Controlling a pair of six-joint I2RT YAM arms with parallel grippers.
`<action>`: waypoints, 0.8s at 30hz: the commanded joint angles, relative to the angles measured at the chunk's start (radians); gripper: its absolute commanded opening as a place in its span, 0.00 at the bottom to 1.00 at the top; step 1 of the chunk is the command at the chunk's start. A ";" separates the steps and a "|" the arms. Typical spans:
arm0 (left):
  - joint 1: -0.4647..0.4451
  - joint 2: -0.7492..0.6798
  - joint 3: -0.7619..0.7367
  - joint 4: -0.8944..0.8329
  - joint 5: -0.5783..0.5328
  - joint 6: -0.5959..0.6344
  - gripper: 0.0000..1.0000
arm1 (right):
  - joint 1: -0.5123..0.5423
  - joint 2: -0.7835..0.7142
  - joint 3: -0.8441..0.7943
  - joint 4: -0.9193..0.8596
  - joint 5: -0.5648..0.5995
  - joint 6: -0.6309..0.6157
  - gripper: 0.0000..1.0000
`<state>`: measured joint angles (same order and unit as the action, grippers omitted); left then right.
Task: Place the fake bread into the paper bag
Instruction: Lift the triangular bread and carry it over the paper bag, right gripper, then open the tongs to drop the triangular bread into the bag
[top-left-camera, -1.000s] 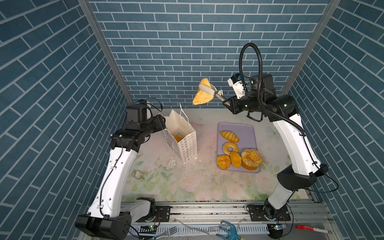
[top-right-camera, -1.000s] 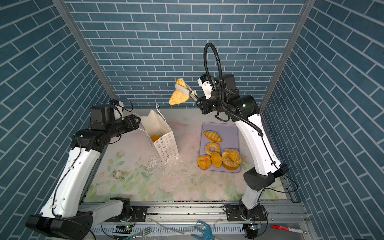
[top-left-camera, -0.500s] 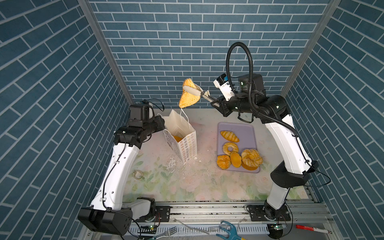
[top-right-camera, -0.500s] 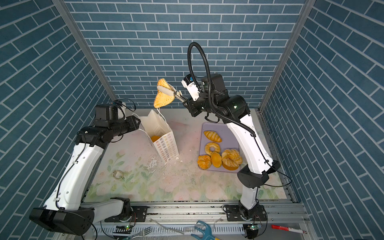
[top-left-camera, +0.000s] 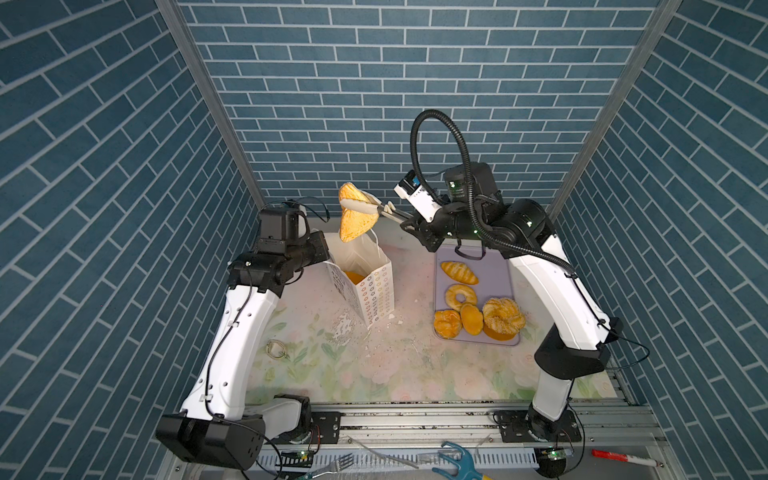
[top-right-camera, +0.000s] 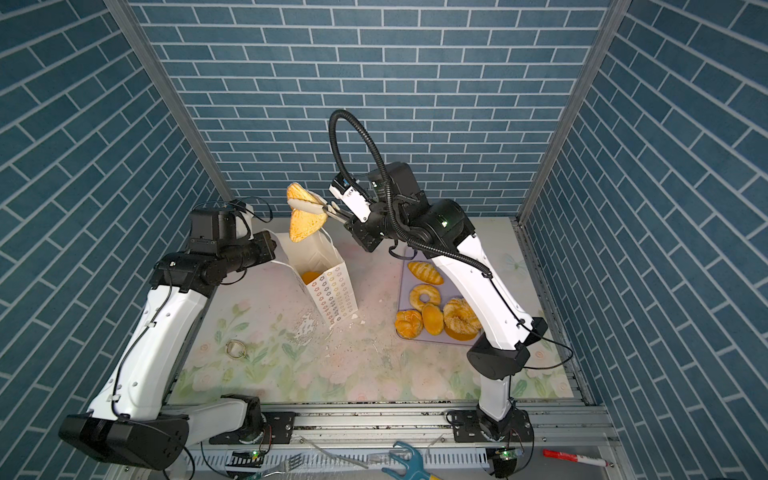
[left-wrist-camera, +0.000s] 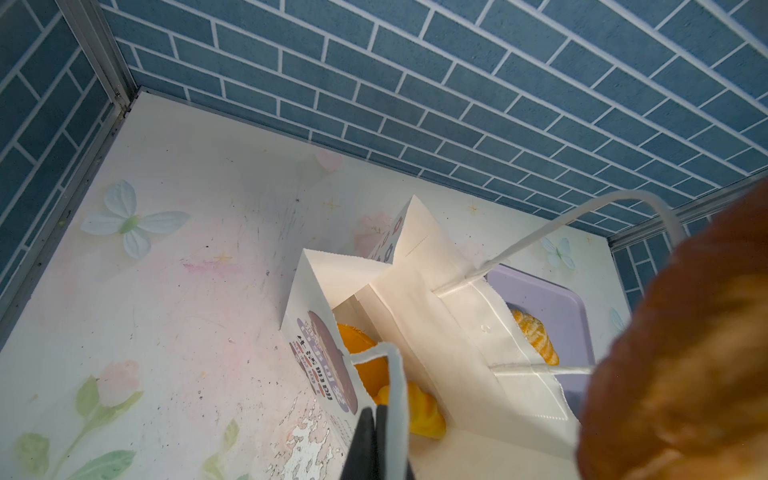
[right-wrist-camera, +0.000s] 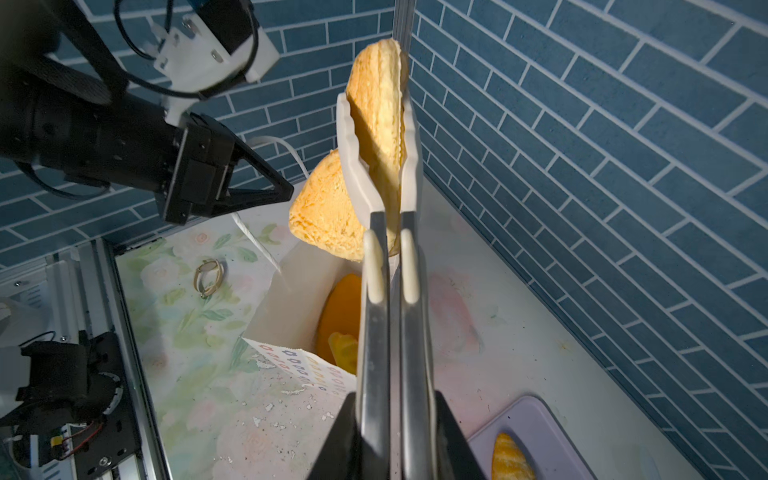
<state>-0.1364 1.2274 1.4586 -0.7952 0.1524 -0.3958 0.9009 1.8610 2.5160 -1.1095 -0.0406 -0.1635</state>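
The white paper bag (top-left-camera: 365, 286) stands open at the table's back middle, with orange fake bread (top-left-camera: 355, 276) lying inside. My left gripper (left-wrist-camera: 376, 419) is shut on the bag's near cord handle (left-wrist-camera: 395, 386). Metal tongs (right-wrist-camera: 386, 291) sit in my shut right gripper (right-wrist-camera: 392, 415), and their white tips pinch a golden triangle pastry (top-left-camera: 353, 222) that hangs just above the bag's mouth. More fake bread rests on the lavender tray (top-left-camera: 498, 270): a striped loaf (top-left-camera: 459, 272), a ring doughnut (top-left-camera: 460, 296), round buns (top-left-camera: 448, 323) and a sugar twist (top-left-camera: 503, 316).
A metal ring (top-left-camera: 276, 349) and white paper crumbs (top-left-camera: 345, 328) lie on the floral mat left of and in front of the bag. Blue brick walls close in on three sides. A fork (top-left-camera: 332, 465), a blue tool (top-left-camera: 457, 461) and a red marker (top-left-camera: 619, 457) lie past the front rail.
The right arm has swung left, carrying the tongs and triangle pastry from beside the bag to over its mouth. The left gripper has closed on the bag's handle.
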 joint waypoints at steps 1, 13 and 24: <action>-0.003 0.007 0.018 0.000 0.008 0.003 0.06 | 0.017 0.028 -0.013 -0.007 0.088 -0.071 0.17; -0.003 0.001 0.007 0.011 0.027 -0.003 0.05 | 0.088 0.034 -0.118 -0.019 0.205 -0.139 0.22; -0.003 0.000 0.002 0.010 0.029 -0.003 0.03 | 0.107 0.011 -0.091 0.000 0.265 -0.137 0.45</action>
<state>-0.1364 1.2270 1.4582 -0.7887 0.1772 -0.3965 1.0016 1.9018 2.3878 -1.1465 0.1795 -0.2844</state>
